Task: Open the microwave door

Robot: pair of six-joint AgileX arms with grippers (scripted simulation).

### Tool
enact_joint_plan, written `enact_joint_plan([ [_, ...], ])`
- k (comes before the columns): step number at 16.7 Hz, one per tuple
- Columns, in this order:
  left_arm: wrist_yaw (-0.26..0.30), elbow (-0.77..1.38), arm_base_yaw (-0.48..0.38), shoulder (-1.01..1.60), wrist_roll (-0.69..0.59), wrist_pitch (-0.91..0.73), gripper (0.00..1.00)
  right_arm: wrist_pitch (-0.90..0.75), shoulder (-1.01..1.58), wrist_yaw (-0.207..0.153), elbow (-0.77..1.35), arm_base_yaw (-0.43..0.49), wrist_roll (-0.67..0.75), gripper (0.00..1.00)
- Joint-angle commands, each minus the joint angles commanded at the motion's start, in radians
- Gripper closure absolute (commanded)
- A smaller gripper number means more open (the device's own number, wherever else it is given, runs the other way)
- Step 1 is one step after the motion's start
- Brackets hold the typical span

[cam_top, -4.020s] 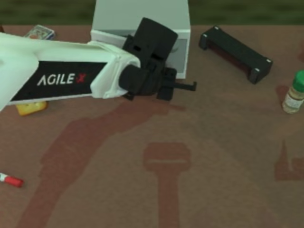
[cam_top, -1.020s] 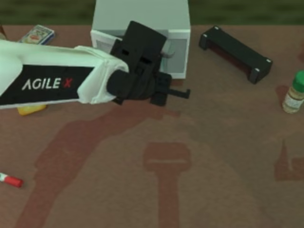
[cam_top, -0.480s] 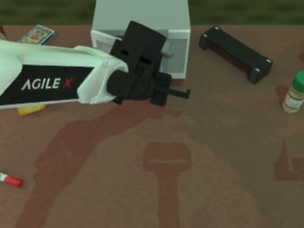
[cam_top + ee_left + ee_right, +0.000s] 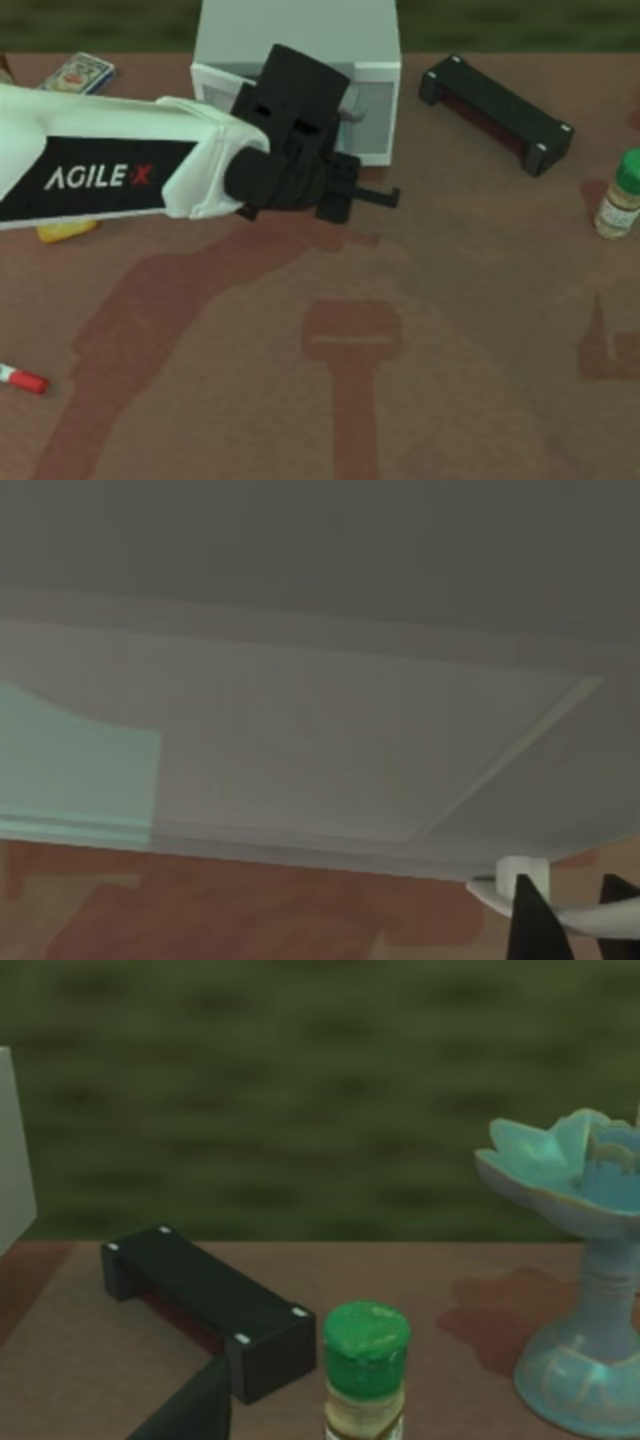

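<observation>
The microwave (image 4: 297,35) stands at the back middle of the table. My left arm reaches across from the left to its front. The left gripper (image 4: 340,110) sits at the pale handle bar (image 4: 352,112) of the microwave door (image 4: 215,75), next to the grey control panel (image 4: 380,115). In the left wrist view the gripper (image 4: 572,918) has a black fingertip (image 4: 530,925) on each side of the handle bar (image 4: 610,918), shut on it. The door panel (image 4: 330,750) fills that view, with a teal patch (image 4: 70,765) at one side. Only a dark edge of my right gripper (image 4: 190,1412) shows.
A long black bracket block (image 4: 497,112) lies right of the microwave. A green-capped bottle (image 4: 620,195) stands at the right edge, beside a teal pedestal dish (image 4: 585,1290). At the left are a card box (image 4: 83,70), a yellow object (image 4: 65,230) and a red-white marker (image 4: 22,379).
Since four seconds ago my left arm and gripper have shifted a little to the left, and the handle bar now shows beside the gripper. Nothing has visibly moved over the last second.
</observation>
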Motion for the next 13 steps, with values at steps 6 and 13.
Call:
enact_joint_plan([
  [6,0.010,0.000,-0.007,0.001,-0.003,0.000,1.00,0.000,0.000,0.000,0.000,0.000,0.000,0.00],
  [13,0.041,-0.042,0.015,-0.028,0.049,0.019,1.00,0.000,0.000,0.000,0.000,0.000,0.000,0.00],
])
